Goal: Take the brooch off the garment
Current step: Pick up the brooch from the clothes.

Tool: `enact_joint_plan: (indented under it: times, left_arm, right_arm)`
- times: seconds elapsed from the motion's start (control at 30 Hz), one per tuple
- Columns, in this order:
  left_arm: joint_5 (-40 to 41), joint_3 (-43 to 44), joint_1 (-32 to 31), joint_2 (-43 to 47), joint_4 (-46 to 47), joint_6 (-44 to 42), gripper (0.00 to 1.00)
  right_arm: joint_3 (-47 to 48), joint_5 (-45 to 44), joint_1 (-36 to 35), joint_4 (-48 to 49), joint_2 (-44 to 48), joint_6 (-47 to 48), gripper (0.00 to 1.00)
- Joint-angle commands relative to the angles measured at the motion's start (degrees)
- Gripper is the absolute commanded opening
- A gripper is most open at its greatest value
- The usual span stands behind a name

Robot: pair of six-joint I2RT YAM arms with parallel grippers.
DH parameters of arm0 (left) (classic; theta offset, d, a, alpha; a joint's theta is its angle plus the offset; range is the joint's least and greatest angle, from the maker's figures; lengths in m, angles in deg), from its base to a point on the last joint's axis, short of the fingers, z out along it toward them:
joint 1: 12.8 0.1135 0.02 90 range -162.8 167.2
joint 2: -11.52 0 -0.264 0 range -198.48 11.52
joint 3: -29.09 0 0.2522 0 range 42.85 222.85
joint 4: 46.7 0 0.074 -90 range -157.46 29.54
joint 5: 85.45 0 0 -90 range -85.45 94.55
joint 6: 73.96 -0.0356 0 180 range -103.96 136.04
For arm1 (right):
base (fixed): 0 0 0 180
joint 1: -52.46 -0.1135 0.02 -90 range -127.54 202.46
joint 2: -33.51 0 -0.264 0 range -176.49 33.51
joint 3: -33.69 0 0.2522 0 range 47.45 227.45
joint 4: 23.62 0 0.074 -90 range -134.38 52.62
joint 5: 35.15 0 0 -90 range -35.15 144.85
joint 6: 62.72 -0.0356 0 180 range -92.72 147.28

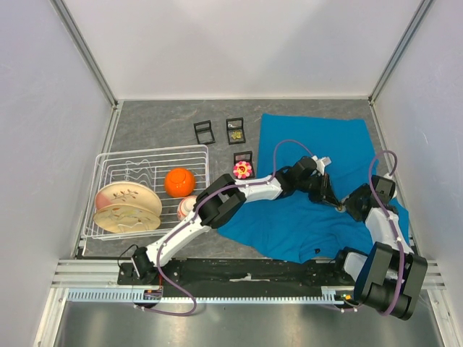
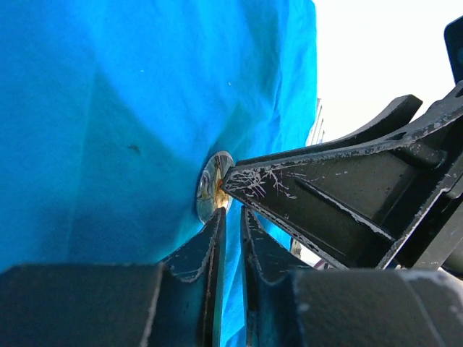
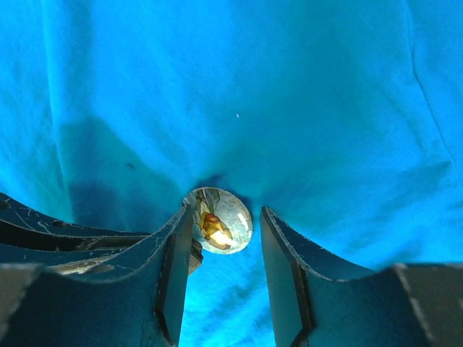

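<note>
The teal-blue garment (image 1: 311, 137) lies spread on the right half of the table. Both arms meet over its middle. The brooch (image 3: 221, 220), a round glassy disc with an amber centre, sits on the cloth (image 3: 289, 87). My right gripper (image 3: 226, 215) is open around it, its left finger against the brooch's rim and its right finger apart. In the left wrist view the brooch (image 2: 215, 186) shows edge-on. My left gripper (image 2: 233, 217) is just below it, jaws almost together with a fold of the garment (image 2: 108, 108) between them. The right gripper's fingers (image 2: 325, 195) reach in from the right.
A white wire rack (image 1: 108, 163) at the left holds plates (image 1: 126, 206), an orange round thing (image 1: 179, 182) and a small cup (image 1: 187, 207). Small black boxes (image 1: 204, 131) (image 1: 235, 130) and a pink flower-shaped piece (image 1: 242, 170) lie left of the garment. Enclosure walls stand on three sides.
</note>
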Motion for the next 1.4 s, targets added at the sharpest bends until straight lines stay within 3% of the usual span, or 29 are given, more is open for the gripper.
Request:
enact_joint_plan:
  times: [0.0,0.37,0.6,0.77,0.97,1.07,1.37]
  left_arm:
    - [-1.5,0.8,0.0,-1.2,2.2,3.5,0.19]
    - [-7.0,-0.4,0.1,-1.0,6.8,3.7,0.28]
    - [-8.5,-4.6,0.6,6.2,8.4,-1.8,0.46]
    - [-8.4,-6.8,0.6,11.7,6.7,-7.8,0.53]
    - [-5.4,-8.6,0.5,15.4,3.1,-13.7,0.53]
    - [-3.5,-8.3,0.4,15.2,1.2,-16.9,0.46]
    - [1.0,-9.3,0.0,15.0,-2.3,-24.8,0.45]
  right_arm:
    - [-1.2,3.5,0.2,4.0,0.3,0.0,0.51]
    - [-3.7,9.3,0.9,6.0,9.2,-3.9,0.51]
    - [-3.1,12.8,0.8,7.7,7.9,-3.3,0.51]
    - [-2.8,14.3,0.9,7.5,6.4,-2.5,0.50]
    - [-3.0,17.0,0.9,6.1,8.9,-2.1,0.49]
    - [-3.0,17.4,0.9,6.2,9.1,-2.0,0.49]
    - [-2.1,20.3,0.9,8.5,5.1,-1.8,0.49]
